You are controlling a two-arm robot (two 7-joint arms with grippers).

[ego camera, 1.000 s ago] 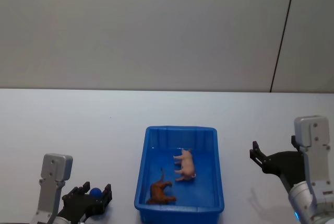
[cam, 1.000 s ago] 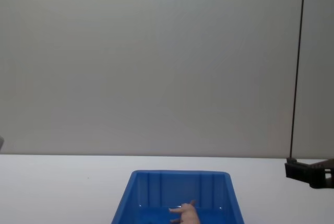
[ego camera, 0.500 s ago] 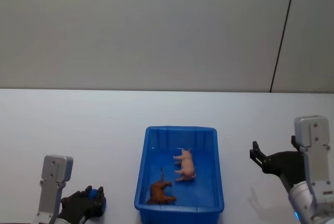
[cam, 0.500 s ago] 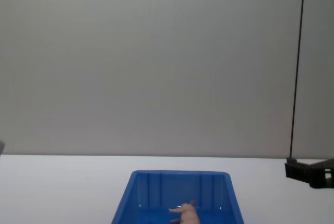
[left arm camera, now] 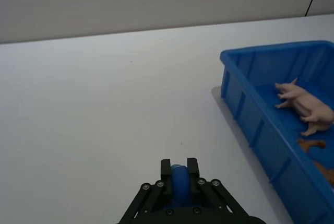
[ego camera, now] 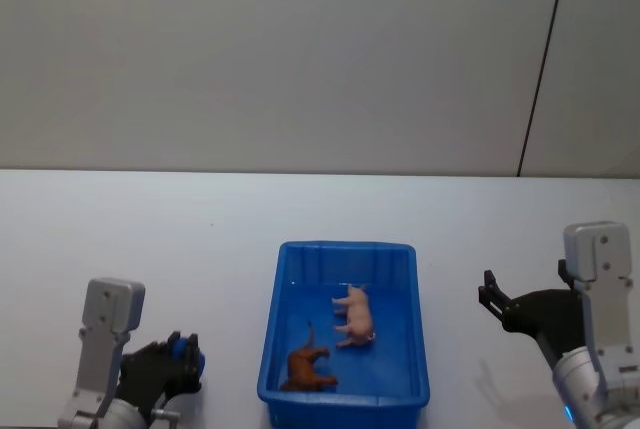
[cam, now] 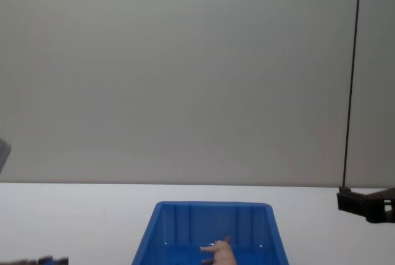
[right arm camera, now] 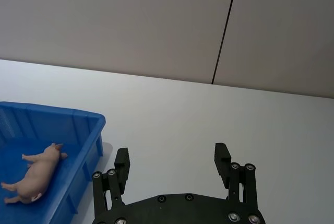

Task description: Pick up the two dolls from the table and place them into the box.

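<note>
From the head camera I saw both dolls already lying inside the box (ego camera: 345, 249): the pink doll (ego camera: 355, 315) near the middle of its floor and the brown doll (ego camera: 308, 368) nearer the front wall, a little to the left. The table (ego camera: 180, 249) around the bin carried no figure, so I judged the placing of the dolls done. The left gripper (ego camera: 180, 361) sat low on the left of the bin, its jaws drawn together with a blue ball between them; a second before they had stood spread, so it had closed and lifted slightly, which I read as picking up the ball. The right gripper (ego camera: 490, 300) hung well to the right of the bin, exactly where it had been.

In the left wrist camera, the left gripper (left arm camera: 178, 166) showed its fingers closed around a blue ball, above bare table. The box (left arm camera: 250, 125) lay off to one side with the pink doll (left arm camera: 308, 107) in it.

In the right wrist camera, the right gripper (right arm camera: 172, 157) had its jaws wide apart and empty, beside the box (right arm camera: 86, 130).

From the chest camera, the box (cam: 166, 231) showed at the bottom, the pink doll (cam: 221, 252) inside, and the right gripper (cam: 345, 200) at the right edge.
</note>
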